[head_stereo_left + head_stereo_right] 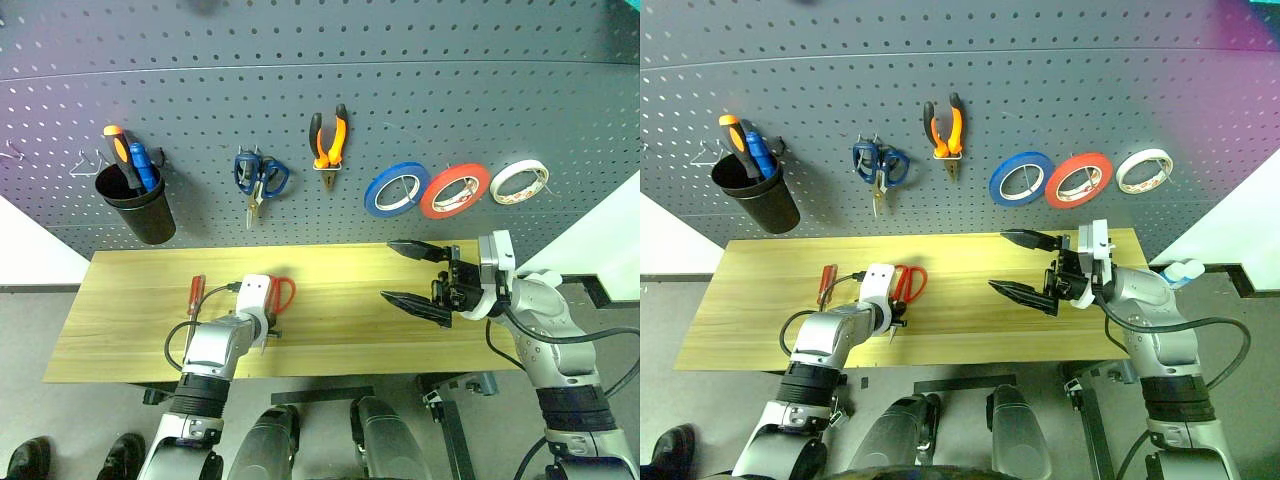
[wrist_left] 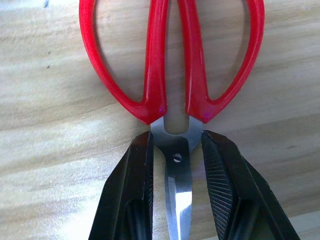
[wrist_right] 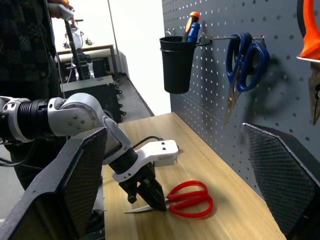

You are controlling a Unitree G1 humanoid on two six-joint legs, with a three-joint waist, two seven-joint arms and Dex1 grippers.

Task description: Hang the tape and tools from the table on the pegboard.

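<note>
Left end effector [image 2: 176, 200] clamped on red-handled scissors [image 3: 189, 199] at the pivot, flat on table [image 1: 330, 330]; right end effector [image 1: 418, 277] wide, empty; next: lift toward free pegboard [image 1: 300, 110] hook, 12 o'clock.

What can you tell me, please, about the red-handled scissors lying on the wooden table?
The red-handled scissors have two glossy red plastic loop handles and shiny steel blades joined by a small pivot screw. The blades are closed. They lie flat on the light yellowish wooden table, in front of the dark grey pegboard. The left claw is shut on them, its black fingers pressing the blades either side of the pivot.
</note>
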